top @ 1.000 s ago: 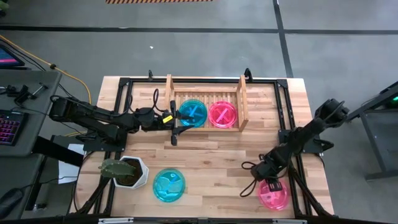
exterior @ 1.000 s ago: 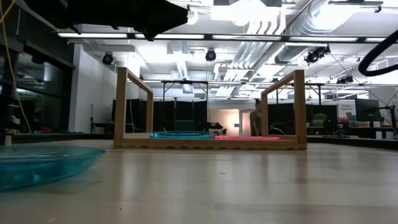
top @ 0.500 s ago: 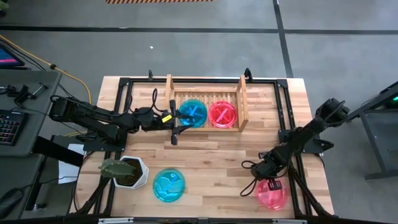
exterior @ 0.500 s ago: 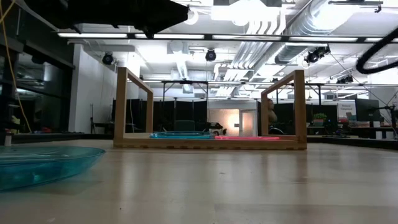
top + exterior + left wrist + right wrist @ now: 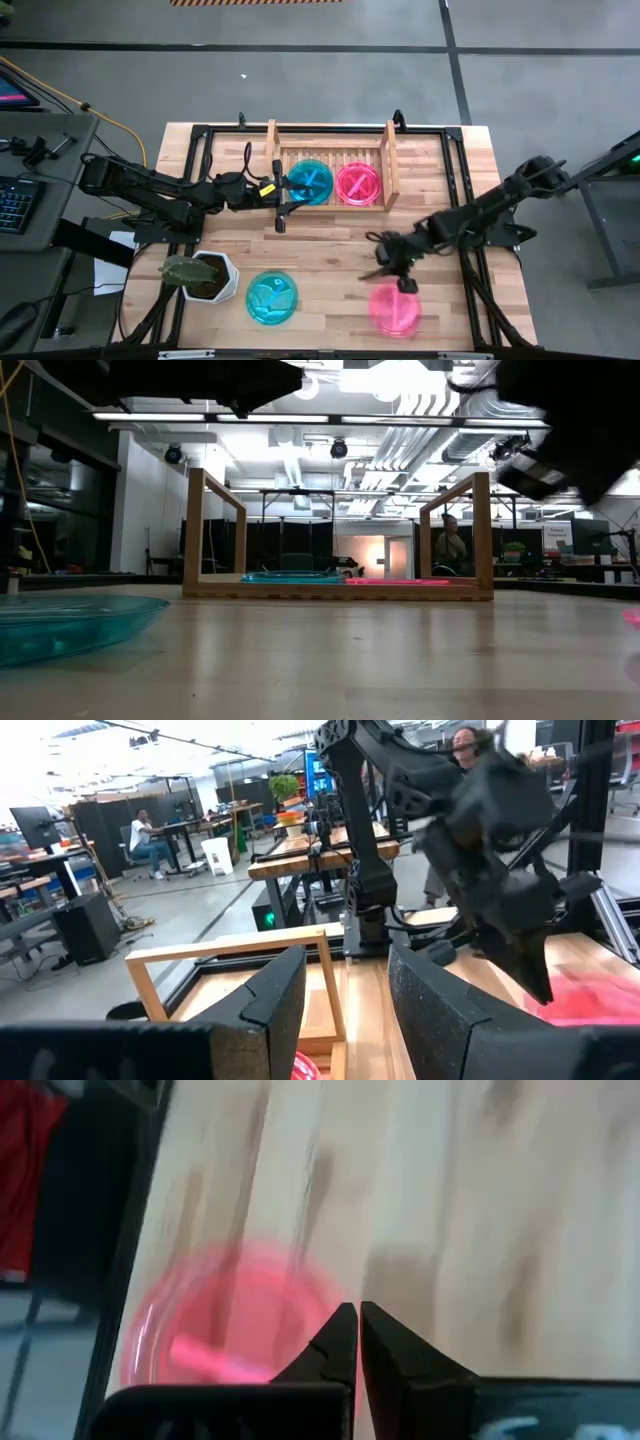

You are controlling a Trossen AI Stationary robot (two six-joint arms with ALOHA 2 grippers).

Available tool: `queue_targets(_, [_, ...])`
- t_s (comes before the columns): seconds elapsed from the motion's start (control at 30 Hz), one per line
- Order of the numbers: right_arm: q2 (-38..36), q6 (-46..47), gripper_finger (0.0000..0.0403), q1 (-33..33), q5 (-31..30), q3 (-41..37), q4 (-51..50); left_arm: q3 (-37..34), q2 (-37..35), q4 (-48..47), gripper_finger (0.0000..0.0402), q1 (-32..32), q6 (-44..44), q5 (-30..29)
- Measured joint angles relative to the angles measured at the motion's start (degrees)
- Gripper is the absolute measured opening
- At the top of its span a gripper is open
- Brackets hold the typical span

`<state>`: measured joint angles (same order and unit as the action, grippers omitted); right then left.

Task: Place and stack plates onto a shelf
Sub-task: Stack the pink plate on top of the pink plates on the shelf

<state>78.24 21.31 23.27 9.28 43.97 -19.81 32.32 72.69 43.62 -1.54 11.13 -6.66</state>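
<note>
My right gripper [image 5: 400, 283] is pinched fully shut with nothing between the fingers, hovering just beside the loose pink plate [image 5: 394, 309] near the table's front edge. It looks blurred, so it may be sliding. My left gripper [image 5: 282, 211] waits open beside the shelf [image 5: 391, 168], where a teal plate [image 5: 309, 182] and another pink one [image 5: 359, 184] lie. These plates seem light, thin, slick plastic; I judge the raised rim the place to pinch.
</note>
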Motion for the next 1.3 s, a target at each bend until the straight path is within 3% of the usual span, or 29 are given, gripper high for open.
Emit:
queue_targets(0.23, [0.0,-4.4,0.0000,-7.9,1.3,7.1,-6.5,0.0,0.0,-0.4,0.0133,0.0,0.0,0.0])
queue_targets(0.4, [0.0,6.1,0.0000,-7.5,3.3,7.7,-14.1,0.0,0.0,-2.1,0.0133,0.0,-0.4,0.0])
queue_targets(0.6, [0.0,21.4,0.0006,-0.1,2.7,7.7,-26.0,0.0,0.0,-2.7,0.0133,0.0,-0.6,0.0])
queue_targets(0.73, [0.0,31.4,0.0042,6.7,-1.8,7.6,-28.4,0.0,0.0,-2.7,0.0133,0.0,-1.9,0.0])
queue_targets(1.0, [0.0,49.0,0.0167,17.4,-8.3,7.6,-27.9,0.0,0.0,-2.7,0.0133,-0.1,-3.7,0.0])
queue_targets(1.1, [0.0,54.3,0.0194,19.3,-10.1,4.2,-22.6,0.0,0.0,-2.9,0.0133,-0.2,-5.6,0.1])
queue_targets(1.3, [0.0,60.8,0.0201,20.7,-4.8,-9.0,3.5,0.0,0.0,-3.4,0.0133,-1.3,-6.6,0.1])
